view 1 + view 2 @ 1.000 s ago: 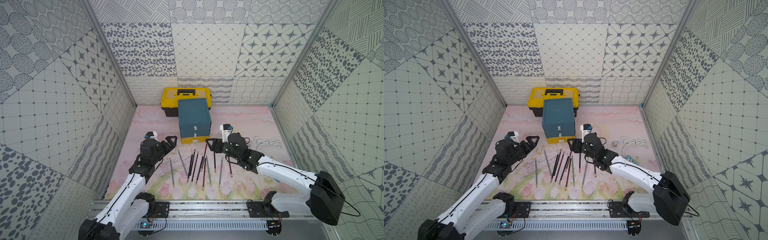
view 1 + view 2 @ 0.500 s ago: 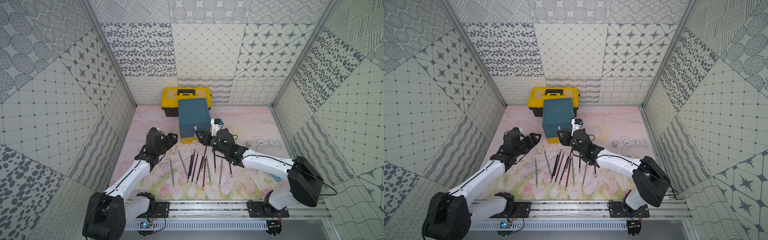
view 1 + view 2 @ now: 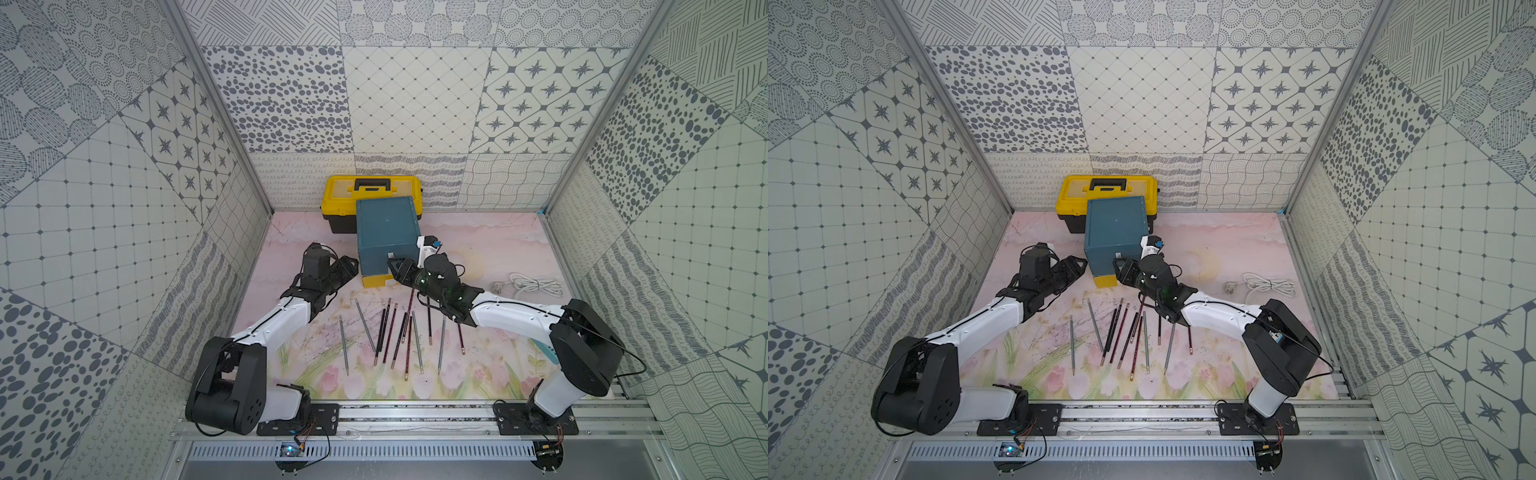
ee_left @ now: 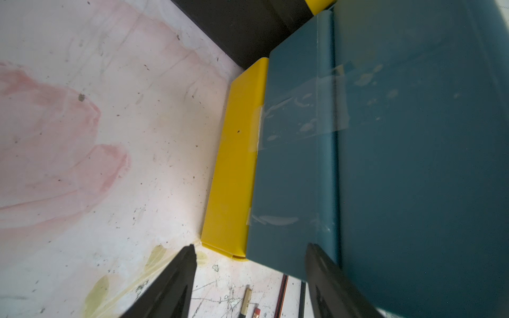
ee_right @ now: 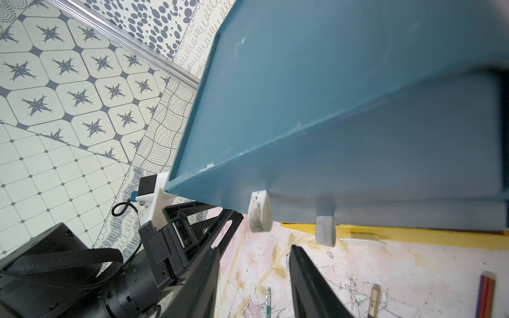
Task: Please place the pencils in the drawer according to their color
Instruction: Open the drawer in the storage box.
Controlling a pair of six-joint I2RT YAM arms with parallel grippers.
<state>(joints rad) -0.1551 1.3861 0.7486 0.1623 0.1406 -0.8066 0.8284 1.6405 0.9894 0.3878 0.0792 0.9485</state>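
1. Drawer [image 3: 386, 232] logged; pencils [image 3: 390, 332] are laid before its front, long axes toward it.
2. Left end effector [image 3: 349, 266] held beside its left face, released, empty.
3. Right end effector [image 5: 254, 247], released and empty, judged nearer: white tab [image 5: 259, 212] sighted just ahead.

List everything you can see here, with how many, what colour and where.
mat: one, pink floral, workspace floor
drawer cabinet: one, teal with yellow bottom drawer, back middle of mat
toolbox: one, yellow with black handle, behind the cabinet
pencils: about twelve, silver, black, dark red, loose before the cabinet
cable: one, white, coiled, robot's right
left fingers: two, black, apart, at cabinet's left side
right fingers: two, black, apart, near cabinet's white tabs
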